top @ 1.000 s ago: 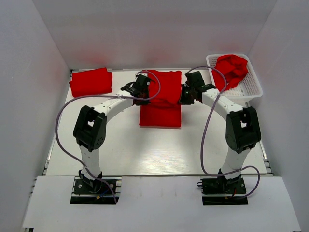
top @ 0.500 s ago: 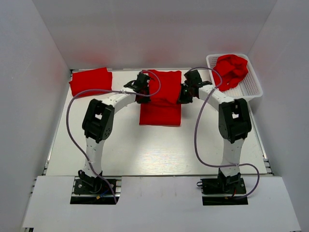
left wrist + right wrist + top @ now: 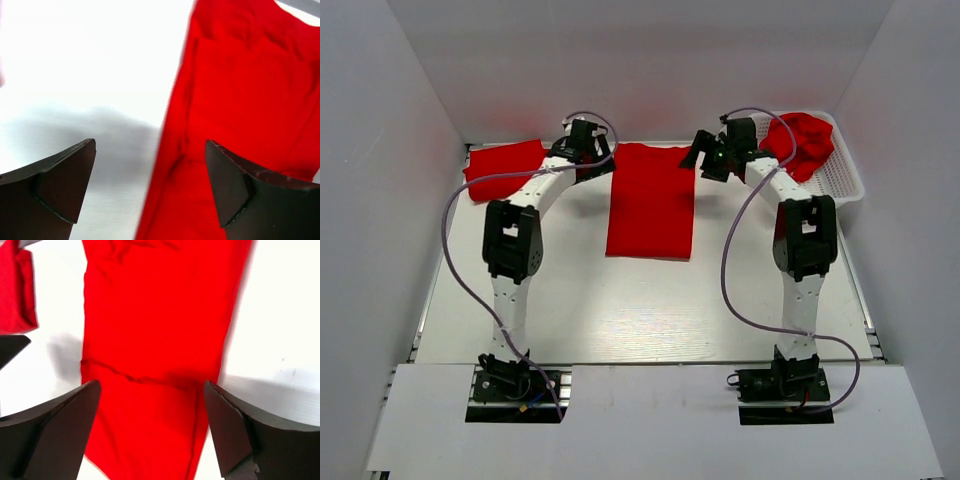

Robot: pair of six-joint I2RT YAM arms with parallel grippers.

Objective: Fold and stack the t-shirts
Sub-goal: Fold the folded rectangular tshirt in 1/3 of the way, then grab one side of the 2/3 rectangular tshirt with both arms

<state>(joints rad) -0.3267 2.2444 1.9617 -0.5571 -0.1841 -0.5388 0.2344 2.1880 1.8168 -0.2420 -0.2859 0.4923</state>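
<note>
Three red shirts: the middle t-shirt [image 3: 650,205], the folded t-shirt [image 3: 505,170] and the crumpled t-shirt [image 3: 802,140]
Hard to see: from the top camera, both sets of finger tips are too small and dark to make out
Cut off: each wrist camera shows only part of the middle t-shirt, and the left wrist picture is blurry
Hidden: the right arm and its cable cover some of the crumpled t-shirt
Dark shape: a black bit at the left edge of the right wrist picture, cannot tell what it is
Middle t-shirt: lies flat on the white table [image 3: 620,300] as a long strip, between the two arms
Folded t-shirt: at the back left of the table, well apart from the middle one
Crumpled t-shirt: piled in the white mesh basket [image 3: 845,180] at the back right
Left gripper [image 3: 150,145]: fingers spread wide, holding nothing
Left gripper place: up over the back left corner of the middle t-shirt, whose edge runs between the fingers
Right gripper [image 3: 151,385]: fingers spread wide, holding nothing
Right gripper place: up by the back right corner, with red cloth filling the gap below the fingers
</note>
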